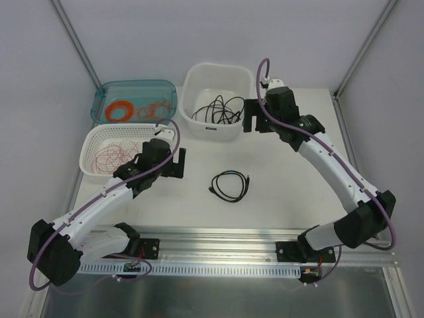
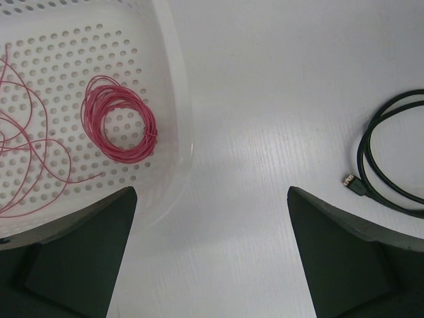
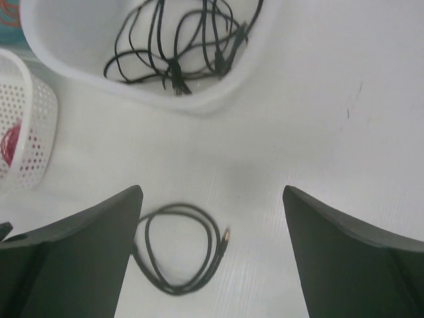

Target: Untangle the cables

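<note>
A tangle of black cables (image 1: 218,109) (image 3: 175,50) lies inside the white tub (image 1: 199,73). One black cable (image 1: 230,185) (image 3: 179,248) rests coiled in a loose loop on the table between the arms, its plug end visible in the left wrist view (image 2: 391,165). Loose red wires (image 1: 114,156) (image 2: 26,152) sprawl in the perforated white basket (image 1: 93,142). My right gripper (image 1: 254,116) (image 3: 211,189) hovers open beside the tub's right front corner, holding nothing. My left gripper (image 1: 175,163) (image 3: 3,232) (image 2: 211,192) is open and empty over bare table, just right of the basket.
A teal bin (image 1: 109,89) at the back left holds a neat orange ring and a loose orange tangle. A tight pink ring (image 2: 119,119) lies in the basket near its right wall (image 2: 175,99). Metal rails run along the near table edge (image 1: 218,252). Frame posts stand at both back corners.
</note>
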